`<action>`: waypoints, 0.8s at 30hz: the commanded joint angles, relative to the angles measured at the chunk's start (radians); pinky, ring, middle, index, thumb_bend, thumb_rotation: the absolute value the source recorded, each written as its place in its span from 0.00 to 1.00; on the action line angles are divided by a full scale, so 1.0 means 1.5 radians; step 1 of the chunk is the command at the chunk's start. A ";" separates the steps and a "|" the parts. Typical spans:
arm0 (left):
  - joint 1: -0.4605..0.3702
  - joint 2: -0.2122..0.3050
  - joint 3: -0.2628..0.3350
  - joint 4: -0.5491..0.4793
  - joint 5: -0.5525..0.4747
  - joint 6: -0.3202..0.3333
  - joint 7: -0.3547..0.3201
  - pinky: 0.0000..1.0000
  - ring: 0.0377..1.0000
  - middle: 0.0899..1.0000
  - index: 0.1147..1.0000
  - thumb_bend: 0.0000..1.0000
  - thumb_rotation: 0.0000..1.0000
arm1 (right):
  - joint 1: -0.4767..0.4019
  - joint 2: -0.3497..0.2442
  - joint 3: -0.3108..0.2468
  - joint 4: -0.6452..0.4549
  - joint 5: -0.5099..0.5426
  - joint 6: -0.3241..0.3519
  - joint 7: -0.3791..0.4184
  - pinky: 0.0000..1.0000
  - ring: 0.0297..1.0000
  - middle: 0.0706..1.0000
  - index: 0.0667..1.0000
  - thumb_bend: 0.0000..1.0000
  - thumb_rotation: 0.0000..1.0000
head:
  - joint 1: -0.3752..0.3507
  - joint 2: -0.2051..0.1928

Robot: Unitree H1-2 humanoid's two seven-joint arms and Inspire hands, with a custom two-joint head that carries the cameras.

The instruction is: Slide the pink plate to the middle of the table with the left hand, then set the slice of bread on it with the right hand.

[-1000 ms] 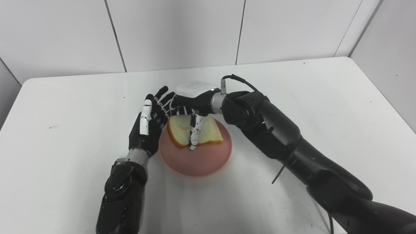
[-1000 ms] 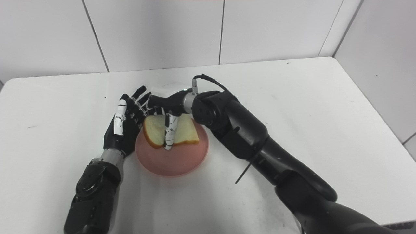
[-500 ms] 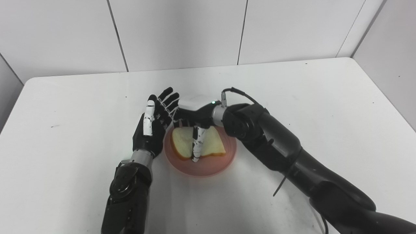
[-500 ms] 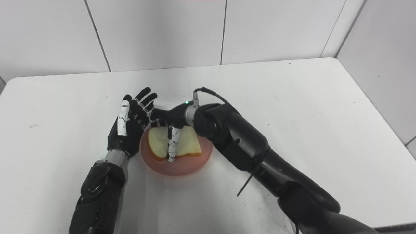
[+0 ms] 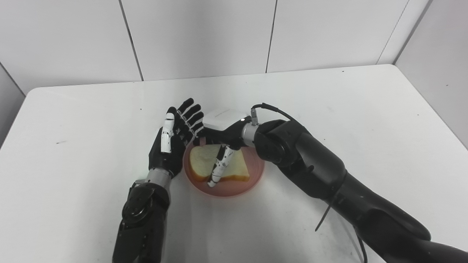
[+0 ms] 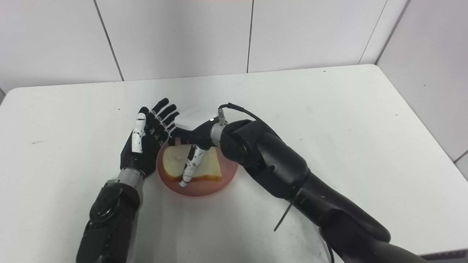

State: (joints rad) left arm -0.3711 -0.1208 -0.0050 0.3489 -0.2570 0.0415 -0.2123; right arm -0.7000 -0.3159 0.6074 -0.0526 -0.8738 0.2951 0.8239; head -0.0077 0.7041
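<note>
Bread (image 5: pixel 223 166) lies flat on the plate (image 5: pixel 252 174), toward its 11 o'clock half; plate sits near table (image 5: pixel 365 109) centre. Right hand (image 5: pixel 219 133) is over the plate's 12 o'clock rim, fingers loose, one white finger draped across the slice, not visibly pinching it, so I read it as released. Left hand (image 5: pixel 172 142) stands empty, fingers spread, just beside the plate at 9 o'clock. Step: let go cleanly. Lift the right hand straight up, no sideways drag, so the slice doesn't ride off.
</note>
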 commanded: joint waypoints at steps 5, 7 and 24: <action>0.023 -0.007 0.004 0.011 0.001 0.018 0.013 0.79 0.83 0.82 0.81 0.34 1.00 | 0.001 -0.016 -0.013 -0.043 -0.016 0.014 0.033 0.96 0.99 1.00 0.99 0.96 0.97 | -0.001 0.000; 0.025 -0.008 0.004 0.004 0.002 0.026 0.017 0.78 0.81 0.81 0.80 0.34 1.00 | 0.000 -0.020 -0.017 -0.058 -0.016 0.013 0.044 0.98 1.00 1.00 1.00 0.99 0.99 | -0.002 -0.001; 0.017 0.013 -0.001 0.023 0.011 0.019 0.004 0.83 0.85 0.84 0.83 0.40 1.00 | 0.005 -0.038 -0.073 -0.124 0.002 -0.005 0.082 0.99 1.00 1.00 1.00 1.00 0.85 | -0.006 -0.006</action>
State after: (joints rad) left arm -0.3664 -0.1152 -0.0036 0.3507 -0.2558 0.0341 -0.2195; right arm -0.6732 -0.3595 0.5185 -0.2254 -0.8751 0.3016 0.9696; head -0.0169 0.6949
